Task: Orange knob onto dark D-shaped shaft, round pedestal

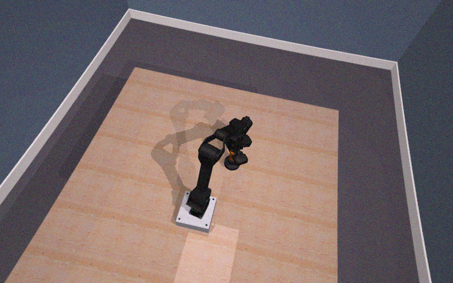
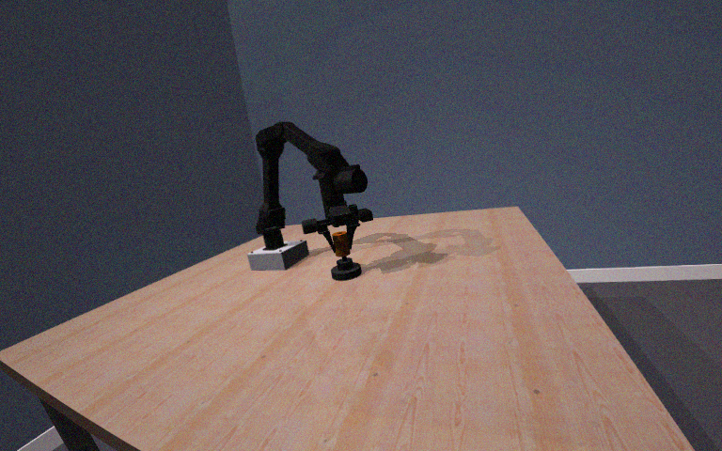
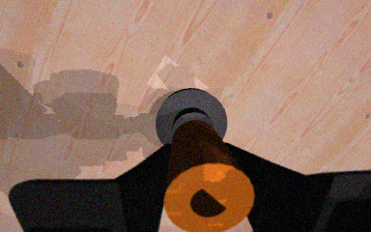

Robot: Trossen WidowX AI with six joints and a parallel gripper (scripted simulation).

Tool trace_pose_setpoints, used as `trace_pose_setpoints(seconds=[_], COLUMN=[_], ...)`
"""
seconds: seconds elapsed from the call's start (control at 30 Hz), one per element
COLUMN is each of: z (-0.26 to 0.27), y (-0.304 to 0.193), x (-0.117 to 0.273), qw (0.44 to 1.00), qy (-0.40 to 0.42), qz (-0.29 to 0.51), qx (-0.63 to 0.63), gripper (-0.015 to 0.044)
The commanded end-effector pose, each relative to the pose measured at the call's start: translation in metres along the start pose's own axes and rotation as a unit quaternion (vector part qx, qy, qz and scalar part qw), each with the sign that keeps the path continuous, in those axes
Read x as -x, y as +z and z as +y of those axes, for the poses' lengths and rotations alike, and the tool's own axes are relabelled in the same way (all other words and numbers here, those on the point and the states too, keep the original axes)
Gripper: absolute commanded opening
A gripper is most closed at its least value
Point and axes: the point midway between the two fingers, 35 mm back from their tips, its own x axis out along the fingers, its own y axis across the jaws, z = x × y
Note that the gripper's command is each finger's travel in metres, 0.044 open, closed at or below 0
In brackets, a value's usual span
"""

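Blue-gray walls rise behind your wood-grained counter (image 1: 284, 206) (image 2: 319, 340) (image 3: 299, 63). Your claw (image 1: 233, 155) (image 2: 341, 245) (image 3: 196, 148) grips the orange knob (image 1: 230, 154) (image 2: 341, 244) (image 3: 209, 181), its D-shaped hole visible from the wrist. You have it above the round pedestal (image 1: 230, 165) (image 2: 346, 272) (image 3: 165, 113), a sliver of dark shaft (image 2: 344, 257) showing beneath.

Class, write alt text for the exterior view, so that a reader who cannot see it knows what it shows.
A black robot arm's gripper holds an orange knob upright over a dark round pedestal, not yet down on it. The arm rises from a pale block-shaped base on a wood-grained table, with blue-grey walls behind.
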Motion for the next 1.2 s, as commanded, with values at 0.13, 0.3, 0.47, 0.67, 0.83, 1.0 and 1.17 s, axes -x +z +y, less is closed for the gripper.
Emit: trace_pose_setpoints(seconds=[0.13, 0.3, 0.47, 0.67, 0.83, 1.0, 1.17], z=[-0.0004, -0.0015, -0.0018, -0.0036, -0.0036, -0.0035, -0.0025], y=[0.0008, -0.0008, -0.0011, -0.0037, -0.0039, -0.0039, -0.0029], x=[-0.0007, -0.0008, -0.0008, 0.0026, 0.0039, 0.0050, 0.0048], qw=[1.000, 1.000, 1.000, 1.000, 0.998, 0.994, 0.994], qy=[-0.001, -0.001, -0.001, -0.001, -0.001, 0.000, 0.000], qz=[-0.003, -0.003, -0.003, -0.003, -0.003, -0.003, -0.003], qx=[-0.002, -0.002, -0.002, -0.002, -0.065, -0.107, -0.107], gripper=[0.0000, 0.0000, 0.0000, 0.0000, 0.0000, 0.0000, 0.0000])
